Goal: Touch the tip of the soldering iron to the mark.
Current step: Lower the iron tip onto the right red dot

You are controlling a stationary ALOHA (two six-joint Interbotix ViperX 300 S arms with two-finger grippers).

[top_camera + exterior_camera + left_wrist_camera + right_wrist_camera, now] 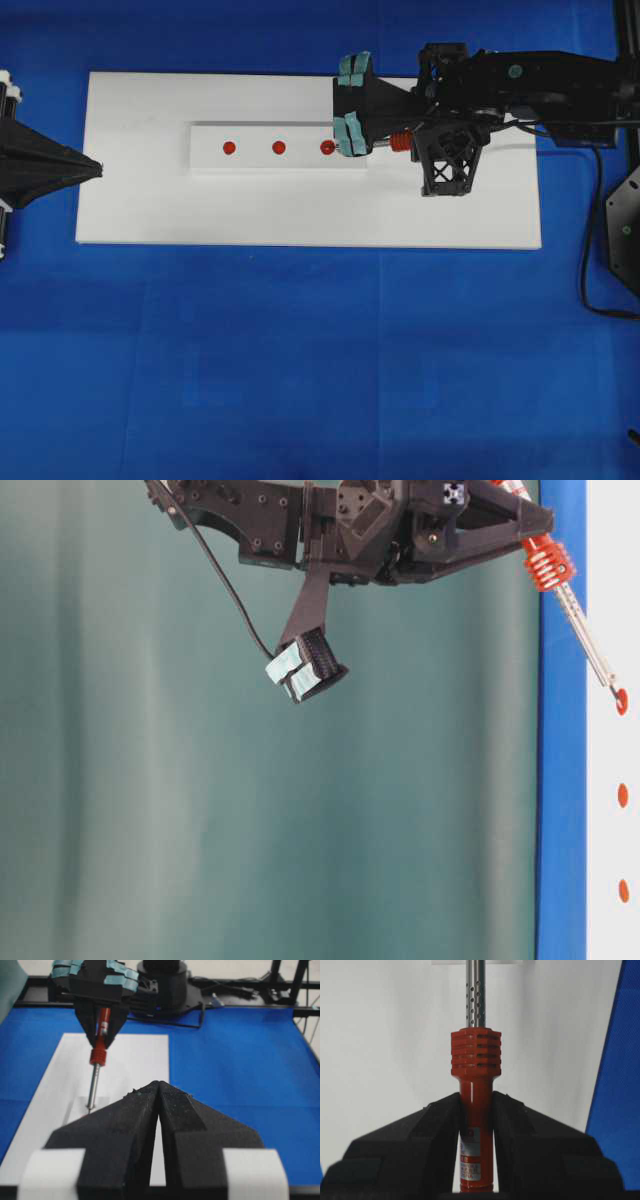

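Blue cloth covers the surface [300, 380] you work on, and a big white board [140, 200] lies flat on it. Your soldering iron [475, 1110] has a red ribbed handle and a thin grey metal shaft. It slants down toward a small raised white strip [275, 150] on the board. That strip has three red dots in a row. The tip [614, 688] sits right at the red dot [327, 147] nearest your right arm. From the low side view it looks like it touches the dot, but you cannot be fully sure.

Your right end effector [475, 1135] pinches the red handle between its two black fingers, just below the ribbed part. From above, the arm reaches in from the right side of the board.

Your left end effector [158, 1095] is far from the iron, at the left edge of the board. Its two black fingers are pressed together with nothing between them. It points along the board toward the strip.
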